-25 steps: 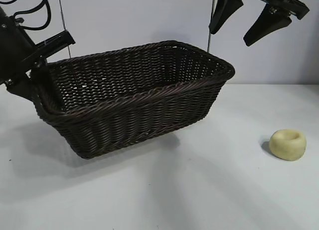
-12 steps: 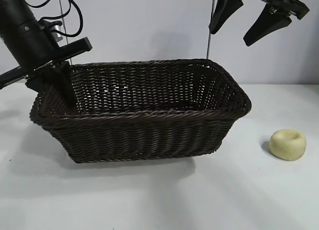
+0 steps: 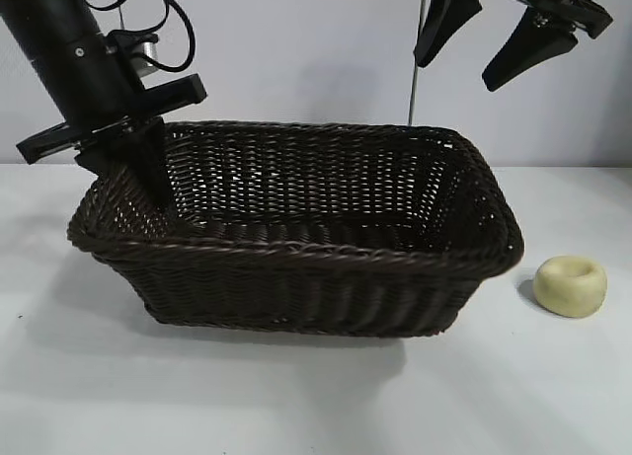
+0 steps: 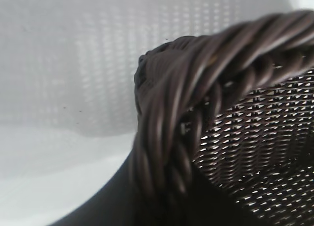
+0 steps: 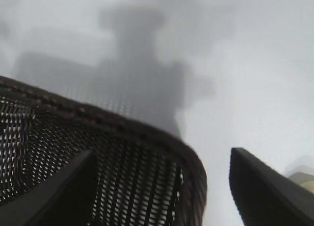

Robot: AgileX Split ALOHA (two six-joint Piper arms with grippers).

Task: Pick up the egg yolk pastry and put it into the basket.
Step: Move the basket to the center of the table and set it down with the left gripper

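Observation:
The dark brown wicker basket (image 3: 296, 240) stands across the middle of the white table. My left gripper (image 3: 138, 169) is shut on the basket's left braided rim (image 4: 196, 88), with one finger inside the wall and one outside. The pale yellow egg yolk pastry (image 3: 570, 285) lies on the table just right of the basket, apart from it; a sliver of it shows in the right wrist view (image 5: 306, 179). My right gripper (image 3: 459, 72) hangs open and empty high above the basket's right end (image 5: 162, 142).
The white table (image 3: 316, 396) runs in front of the basket and to the right around the pastry. A pale wall stands behind. The left arm's cables hang at the top left.
My left gripper has swung the basket to the right and levelled it from a lifted, tilted pose. Its right end now lies close to the pastry. The right arm has not moved.

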